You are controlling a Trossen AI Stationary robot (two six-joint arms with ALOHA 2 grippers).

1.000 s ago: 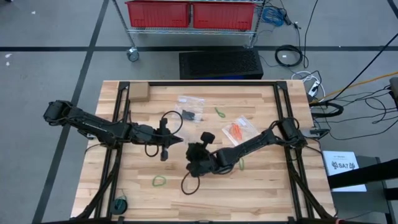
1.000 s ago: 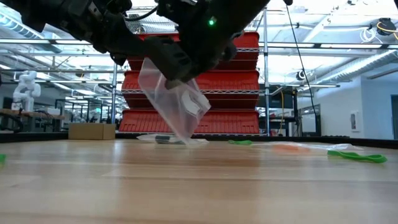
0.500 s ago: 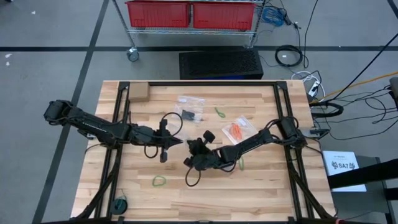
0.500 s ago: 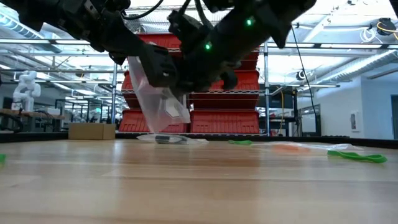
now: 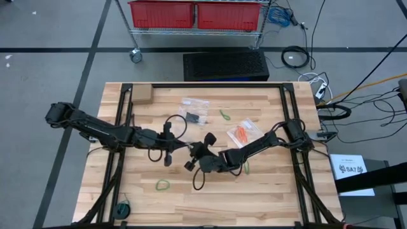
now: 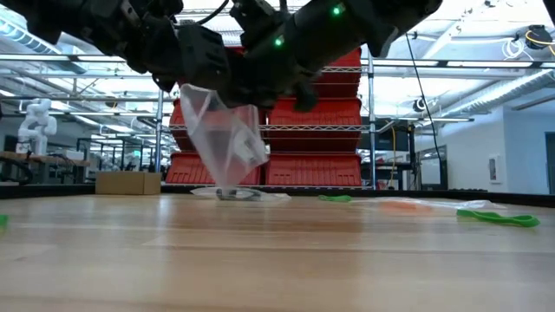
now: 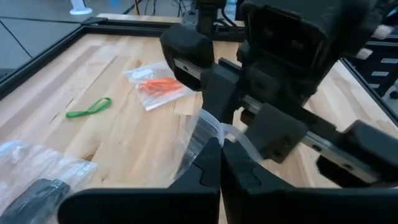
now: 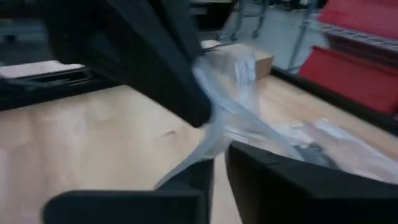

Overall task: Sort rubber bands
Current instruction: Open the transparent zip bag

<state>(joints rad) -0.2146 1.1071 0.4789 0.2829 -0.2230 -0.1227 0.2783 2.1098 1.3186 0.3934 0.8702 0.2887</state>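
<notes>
Robotics lab or warehouse: red bins (image 5: 194, 14) on wire shelving (image 6: 368, 130)

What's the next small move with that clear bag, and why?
Probably spread the bag's mouth: the left gripper is shut on the clear bag, hanging empty above the table, and the right gripper is opening at its rim. A green rubber band still lies loose.
</notes>
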